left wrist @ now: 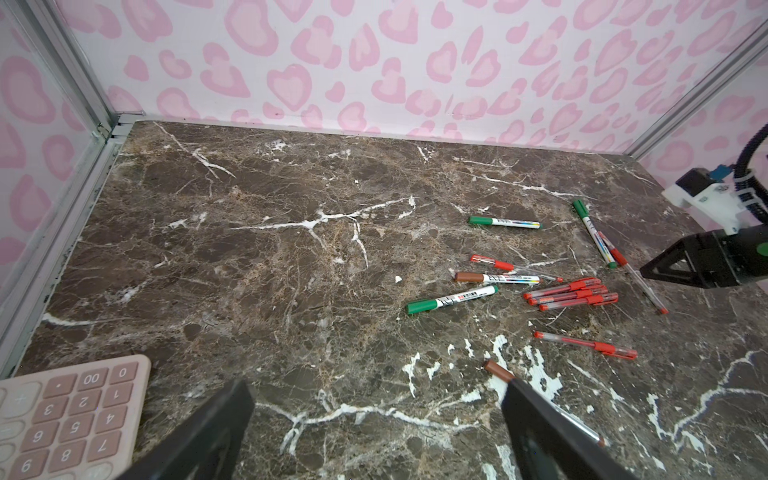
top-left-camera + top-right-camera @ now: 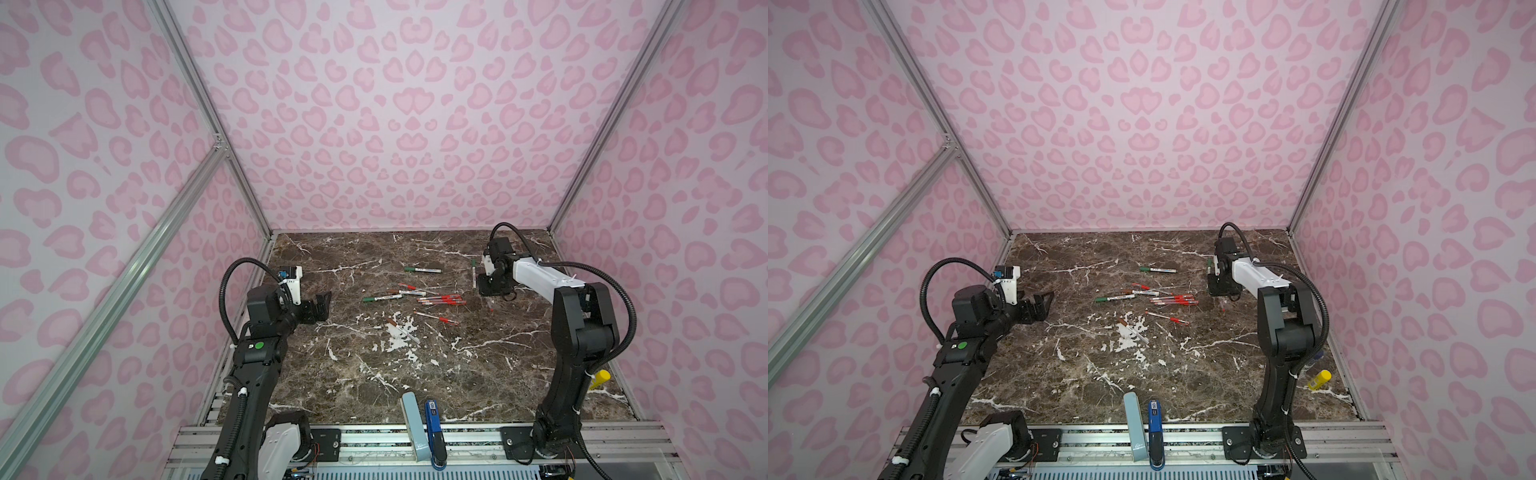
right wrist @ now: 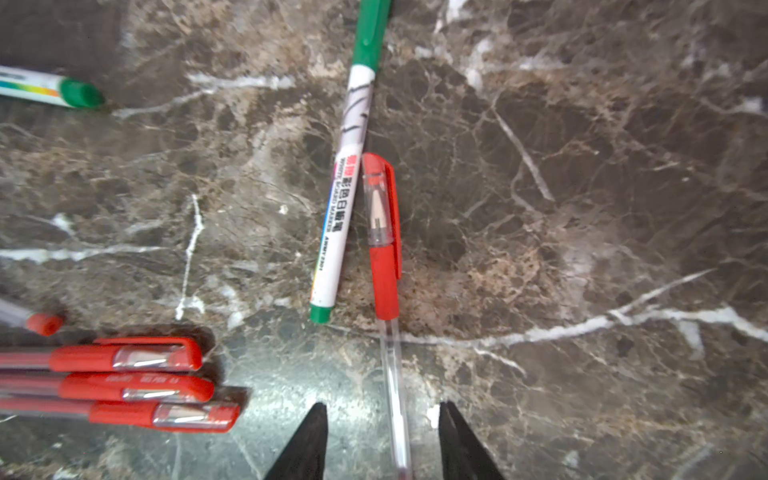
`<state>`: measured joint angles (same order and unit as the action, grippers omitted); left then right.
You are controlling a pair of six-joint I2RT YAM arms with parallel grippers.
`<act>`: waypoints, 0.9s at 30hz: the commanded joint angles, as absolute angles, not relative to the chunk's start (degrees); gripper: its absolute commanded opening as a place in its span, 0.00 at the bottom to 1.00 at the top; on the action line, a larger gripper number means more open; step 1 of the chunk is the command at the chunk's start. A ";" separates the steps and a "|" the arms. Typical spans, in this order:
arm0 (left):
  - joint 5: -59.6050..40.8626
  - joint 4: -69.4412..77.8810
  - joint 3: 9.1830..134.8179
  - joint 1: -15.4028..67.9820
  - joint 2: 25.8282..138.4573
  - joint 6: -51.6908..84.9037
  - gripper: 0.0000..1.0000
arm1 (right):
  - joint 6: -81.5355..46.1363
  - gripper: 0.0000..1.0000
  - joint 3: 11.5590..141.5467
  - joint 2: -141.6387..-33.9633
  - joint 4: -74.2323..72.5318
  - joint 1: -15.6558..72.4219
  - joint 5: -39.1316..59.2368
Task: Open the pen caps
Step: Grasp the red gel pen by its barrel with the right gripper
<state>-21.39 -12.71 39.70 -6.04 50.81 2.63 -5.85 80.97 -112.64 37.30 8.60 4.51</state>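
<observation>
Step in hand: we judge this to be the first pinch on a barrel, before any cap comes off. We would centre the barrel, close squarely, lift level and keep the capped end clear for an axial pull.
Table: flat, glossy slab in a dark brown marble pattern with white veins. We judge it slick, so a nudged pen may skid.
Left gripper: the jaws are spread wide and empty. It hovers at the table's left, well apart from the work.
Right gripper: black tapered fingers stand part-way open astride a slim clear barrel, with a gap on each side. Nothing is gripped yet.
Pens: scattered at mid-table, capped as far as we can tell. The white markers are thick, the red ones thin.
Green marker: smooth, printed white barrel lying just beside the chosen pen. We would avoid dragging it along.
Red pen: transparent tube with a matte red grip sleeve, on the table's right side.
Red cap: clear shell with a red tip and clip, seated on its pen.
</observation>
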 commanded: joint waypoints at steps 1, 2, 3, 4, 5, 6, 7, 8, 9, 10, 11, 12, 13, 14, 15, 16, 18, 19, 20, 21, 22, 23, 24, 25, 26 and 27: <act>-21.19 -11.98 40.60 -6.15 50.91 3.07 0.97 | -5.04 0.42 82.06 -114.65 40.07 8.55 3.33; -21.17 -11.72 40.51 -6.15 50.81 3.16 0.97 | -4.82 0.40 82.28 -115.15 39.87 8.49 3.66; -21.47 -11.61 40.35 -6.15 50.66 3.25 0.97 | -4.59 0.39 82.54 -115.83 39.73 8.42 3.78; -21.96 -11.56 40.24 -6.17 50.63 3.25 0.97 | -4.57 0.38 83.11 -116.55 39.88 8.44 3.70; -22.42 -11.69 40.18 -6.18 50.71 3.25 0.97 | -4.41 0.37 83.79 -117.38 40.28 8.26 3.60; -22.56 -11.93 40.44 -6.22 50.98 3.25 0.97 | -4.24 0.35 84.46 -118.20 40.69 8.18 3.60; -22.30 -12.04 40.68 -6.29 51.14 3.22 0.97 | -4.22 0.33 84.63 -118.83 41.09 8.17 3.69; -21.92 -12.09 40.86 -6.24 51.17 3.38 0.97 | -4.22 0.31 84.59 -119.36 41.20 8.11 3.86; -21.63 -12.00 40.87 -6.22 51.02 3.49 0.97 | -4.13 0.29 84.64 -119.90 41.02 8.01 4.08; -21.62 -11.91 40.74 -6.09 50.80 3.49 0.97 | -4.13 0.27 84.64 -120.26 40.82 7.92 4.17; -22.19 -11.82 40.53 -5.98 50.63 3.48 0.97 | -4.13 0.25 84.64 -120.86 40.61 7.75 4.35; -22.77 -11.92 40.46 -5.99 50.63 3.44 0.97 | -4.26 0.22 84.63 -121.46 40.68 7.57 4.39; -23.31 -12.29 40.67 -6.11 50.85 3.43 0.97 | -4.54 0.19 85.55 -121.92 40.94 7.26 4.54; -23.38 -12.52 41.00 -6.15 51.15 3.34 0.97 | -4.65 0.16 86.54 -122.06 41.23 7.05 5.12; -23.05 -12.72 41.37 -6.15 51.41 3.38 0.97 | -4.73 0.13 86.45 -121.88 41.38 6.78 5.70; -22.88 -12.77 41.63 -6.07 51.53 3.44 0.97 | -4.84 0.11 86.06 -121.38 41.19 6.55 5.96; -23.03 -12.61 41.63 -5.50 51.55 3.43 0.97 | -4.92 0.07 85.61 -119.99 40.37 6.23 6.03; -23.58 -12.68 41.77 -5.45 51.58 3.29 0.98 | -5.09 0.06 83.89 -119.43 40.27 6.03 6.05; -24.03 -13.04 42.12 -5.43 51.76 3.33 0.98 | -5.26 0.06 83.22 -118.69 40.47 5.77 6.27; -23.86 -13.42 42.58 -5.45 52.03 3.49 0.99 | -5.48 0.05 82.85 -117.76 40.81 5.63 6.52; -23.44 -13.75 43.06 -5.45 52.36 3.64 0.99 | -5.62 0.05 82.30 -116.72 40.95 5.61 6.89; -23.35 -13.99 43.56 -5.33 52.44 3.84 0.99 | -5.67 0.05 81.19 -115.01 40.63 5.60 7.43; -23.36 -14.15 43.81 -4.99 52.40 3.80 0.99 | -5.89 0.05 79.95 -113.10 40.00 5.60 7.92; -24.01 -14.15 43.78 -4.63 52.31 3.74 0.99 | -6.05 0.05 78.69 -111.41 39.29 5.69 8.22; -25.42 -14.07 43.69 -4.37 52.30 3.69 0.99 | -6.30 0.05 76.97 -109.37 38.54 5.81 8.71; -27.31 -14.07 43.68 -4.33 52.38 3.90 0.99 | -6.61 0.05 75.37 -107.36 38.09 6.17 9.15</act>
